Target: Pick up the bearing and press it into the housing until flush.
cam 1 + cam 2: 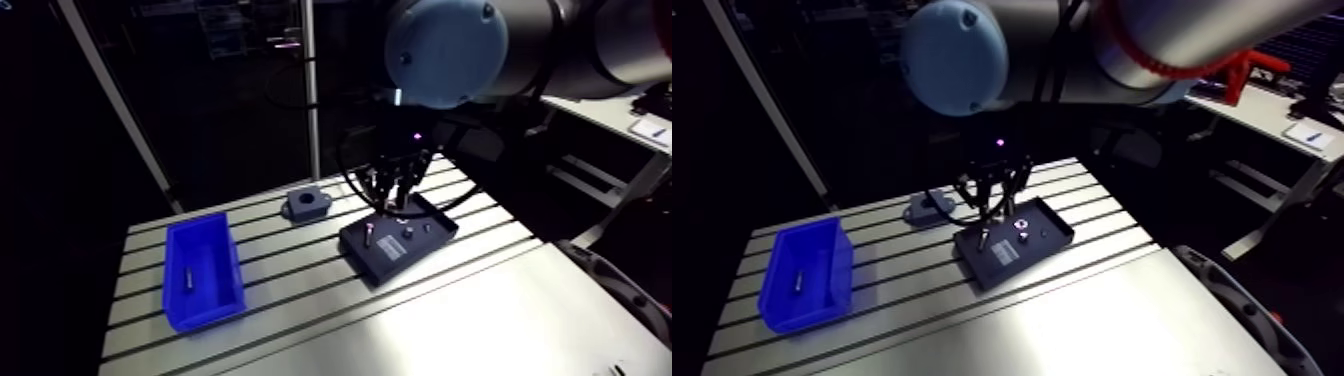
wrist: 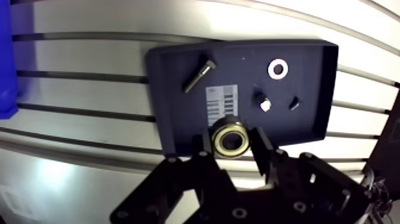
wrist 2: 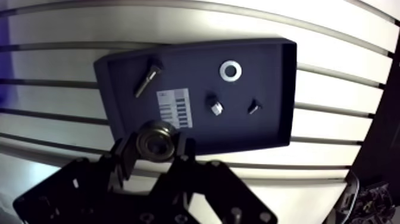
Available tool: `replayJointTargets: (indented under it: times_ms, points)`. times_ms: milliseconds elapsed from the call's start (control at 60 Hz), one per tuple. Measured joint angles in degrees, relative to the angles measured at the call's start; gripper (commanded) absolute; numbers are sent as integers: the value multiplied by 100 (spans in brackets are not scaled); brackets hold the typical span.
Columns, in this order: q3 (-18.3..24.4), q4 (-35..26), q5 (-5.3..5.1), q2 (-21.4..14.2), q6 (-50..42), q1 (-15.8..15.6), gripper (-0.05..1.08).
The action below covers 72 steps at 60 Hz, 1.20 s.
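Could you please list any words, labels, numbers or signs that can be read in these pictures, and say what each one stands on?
The white label on the dark tray: rows of dark bars with a small line of print above them, too blurred to read.
No writing shows on the bearing, the blue bin or the housing.

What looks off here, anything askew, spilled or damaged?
Nothing stands out. The gripper is shut on the bearing over the tray's edge. The bolt, washer and nut lie apart inside the tray, none spilled. The housing sits flat on the table beside it.
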<state>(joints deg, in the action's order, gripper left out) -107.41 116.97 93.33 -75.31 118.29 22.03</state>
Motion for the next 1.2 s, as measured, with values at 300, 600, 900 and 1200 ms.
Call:
replayJointTargets:
  times_ms: [300, 600, 900, 1200]
  points:
    - [778, -567, 4, 183, -1074, -501, 79]
    - [1321, -602, 35, 659, -1690, -845, 80]
    - [1571, -498, 33, 996, -1819, -939, 82]
    - [1788, -374, 2, 1229, -1833, -1067, 82]
